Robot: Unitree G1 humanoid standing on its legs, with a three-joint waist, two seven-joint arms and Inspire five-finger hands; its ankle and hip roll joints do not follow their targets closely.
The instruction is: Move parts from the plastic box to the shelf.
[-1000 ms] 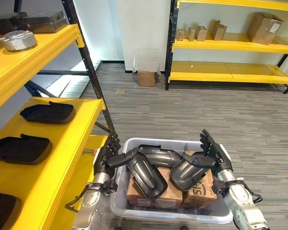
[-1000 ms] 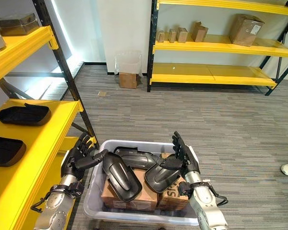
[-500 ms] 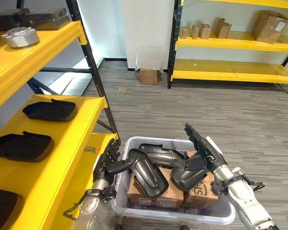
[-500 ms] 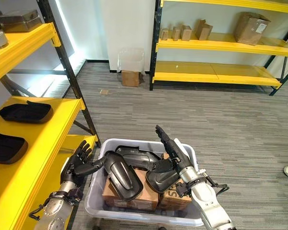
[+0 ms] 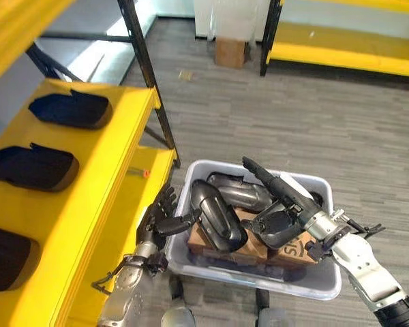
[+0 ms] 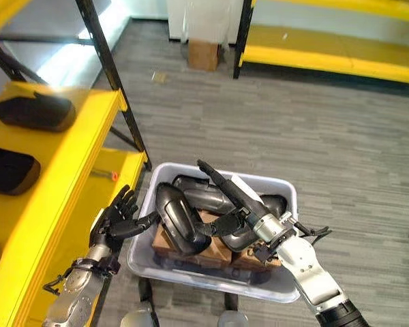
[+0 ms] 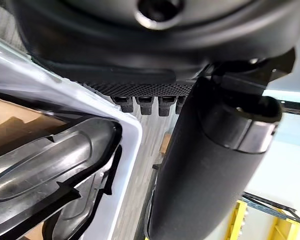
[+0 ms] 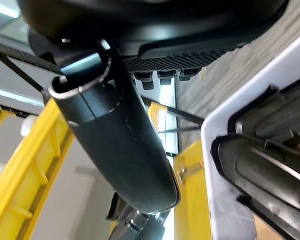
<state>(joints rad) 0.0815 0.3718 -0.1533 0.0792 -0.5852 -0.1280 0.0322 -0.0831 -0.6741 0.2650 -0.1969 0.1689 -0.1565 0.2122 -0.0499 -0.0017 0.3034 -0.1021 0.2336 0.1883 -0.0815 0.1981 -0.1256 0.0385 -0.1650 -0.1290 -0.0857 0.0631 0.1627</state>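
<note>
while straight fingers (image 5: 259, 170) flank it, part (image 5: 218, 216) leans in box (image 5: 320, 289).

Translucent plastic box (image 5: 307, 289): on the floor, right of the yellow metal shelf (image 5: 88, 204).
Black moulded parts (image 5: 221, 218): inside the box, atop brown cardboard cartons (image 5: 221, 250).
Flat black parts (image 5: 68, 109): in a row on the shelf.

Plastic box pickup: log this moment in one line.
stage: reaching into plastic box | left hand open at black part | right hand open over another part | shelf untouched
</note>
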